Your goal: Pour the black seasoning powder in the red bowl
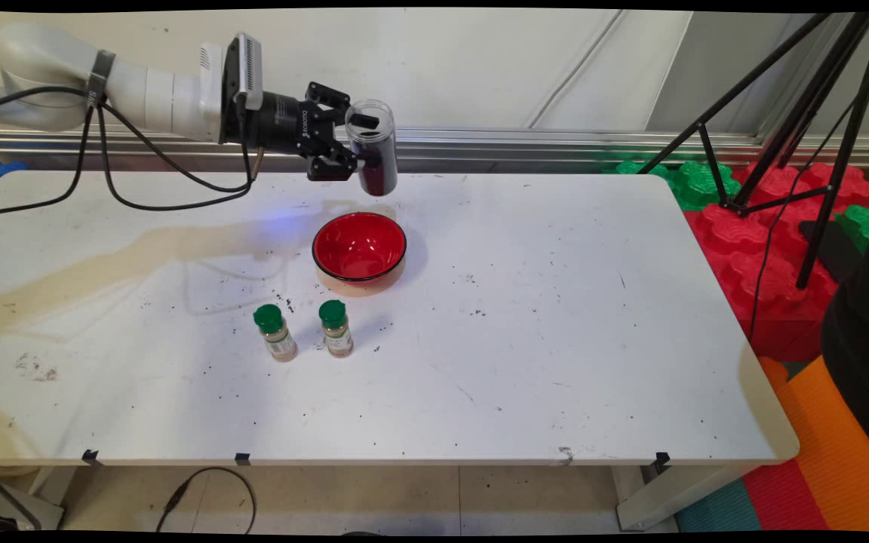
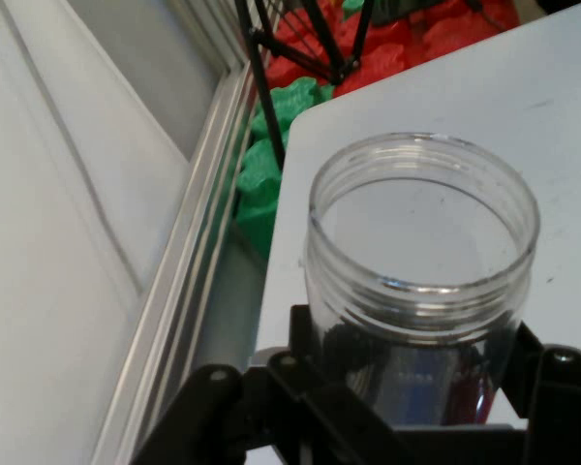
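Note:
My gripper (image 1: 351,143) is shut on a clear plastic jar (image 1: 373,148) with an open top and dark contents in its lower half. It holds the jar upright in the air, above and just behind a red bowl (image 1: 359,246) that stands on the white table (image 1: 555,339). In the hand view the jar (image 2: 421,281) fills the centre, its open threaded mouth towards the camera, with the black fingers (image 2: 305,363) clamped on its sides. The bowl looks empty inside.
Two small spice bottles with green caps stand in front of the bowl, one at left (image 1: 274,332) and one at right (image 1: 336,328). Dark crumbs are scattered on the table. A black tripod (image 1: 796,143) and red and green foam blocks (image 1: 751,226) stand off the right edge.

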`<state>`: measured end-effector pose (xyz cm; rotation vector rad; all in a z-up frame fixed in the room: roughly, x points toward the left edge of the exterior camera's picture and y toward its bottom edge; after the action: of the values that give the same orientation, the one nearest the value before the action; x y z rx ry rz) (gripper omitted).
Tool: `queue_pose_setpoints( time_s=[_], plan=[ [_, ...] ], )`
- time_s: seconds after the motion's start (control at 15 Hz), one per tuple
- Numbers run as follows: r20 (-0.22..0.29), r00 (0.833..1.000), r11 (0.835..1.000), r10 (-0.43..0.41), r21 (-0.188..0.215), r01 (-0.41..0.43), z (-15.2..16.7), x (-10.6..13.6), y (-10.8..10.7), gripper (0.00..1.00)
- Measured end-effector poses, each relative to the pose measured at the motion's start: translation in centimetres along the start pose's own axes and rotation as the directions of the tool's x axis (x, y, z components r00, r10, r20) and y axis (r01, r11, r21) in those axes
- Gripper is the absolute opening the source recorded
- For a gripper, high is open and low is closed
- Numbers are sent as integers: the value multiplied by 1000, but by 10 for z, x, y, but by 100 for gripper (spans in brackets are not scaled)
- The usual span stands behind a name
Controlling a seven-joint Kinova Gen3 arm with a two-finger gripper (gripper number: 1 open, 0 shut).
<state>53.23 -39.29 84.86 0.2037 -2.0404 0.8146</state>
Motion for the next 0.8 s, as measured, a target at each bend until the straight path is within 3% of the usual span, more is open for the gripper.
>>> queue_pose_setpoints(
  time_s=[0.8],
  plan=[
    [76, 988, 989, 138, 45, -141, 17, -33, -6, 0]
  ],
)
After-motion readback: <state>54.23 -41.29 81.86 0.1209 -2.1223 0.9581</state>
